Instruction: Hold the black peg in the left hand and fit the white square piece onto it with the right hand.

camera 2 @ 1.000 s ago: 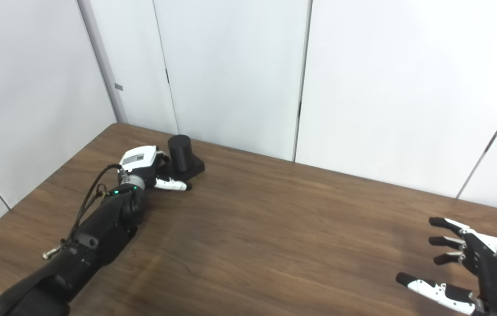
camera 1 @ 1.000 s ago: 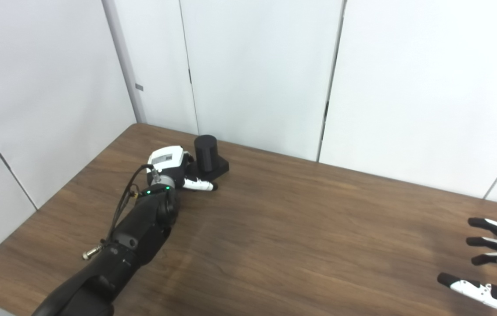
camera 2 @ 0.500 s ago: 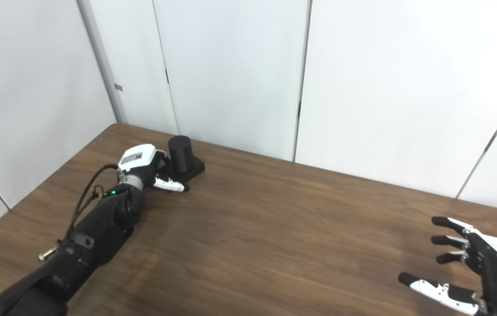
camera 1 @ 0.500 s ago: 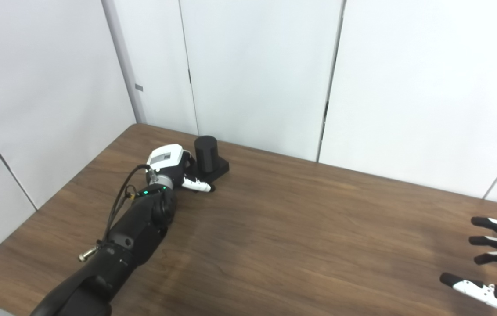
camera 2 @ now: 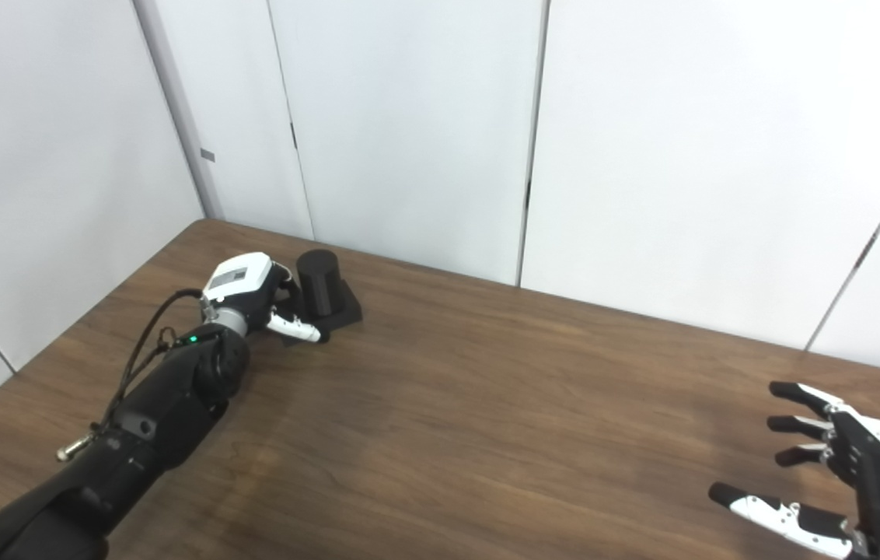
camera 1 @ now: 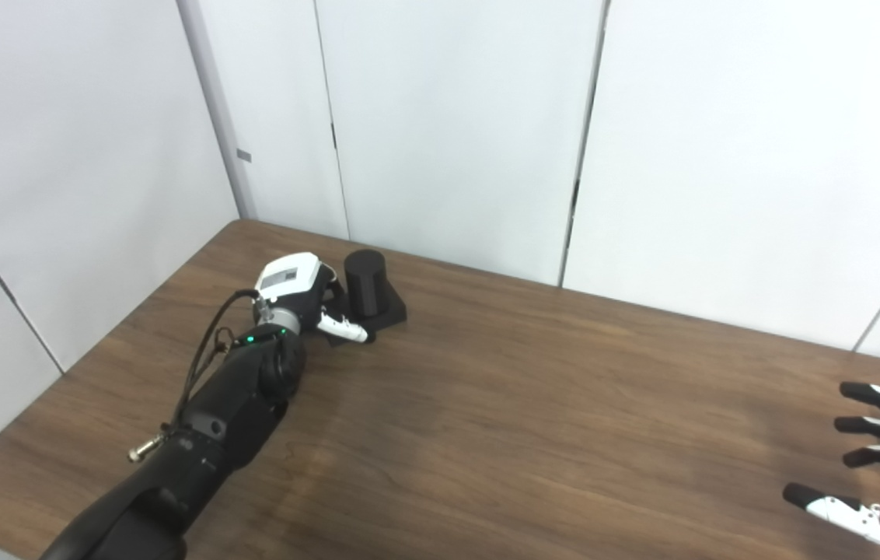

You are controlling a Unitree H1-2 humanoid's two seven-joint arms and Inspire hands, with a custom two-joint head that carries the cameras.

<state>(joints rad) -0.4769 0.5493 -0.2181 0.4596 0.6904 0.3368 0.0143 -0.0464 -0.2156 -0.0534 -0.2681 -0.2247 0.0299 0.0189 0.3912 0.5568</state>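
Observation:
The black peg (camera 1: 366, 274), a short cylinder on a square black base, stands near the table's far left corner. My left hand (camera 1: 296, 292) is pressed against its left side. The white thumb (camera 1: 343, 330) lies along the front of the base, and the fingers are hidden behind the back of the hand, so I cannot see any grasp. My right hand (camera 2: 852, 467) hovers over the table's near right corner, fingers spread, holding nothing. No white square piece shows in either view.
The brown wooden table (camera 1: 525, 404) runs up to white wall panels (camera 1: 448, 132) at the back and left, just behind the peg. My left forearm (camera 1: 230, 404) lies diagonally across the table's left part.
My left hand has been closing beside the peg, its thumb drawn in along the base. The base has turned slightly. The right hand has stayed about where it was.

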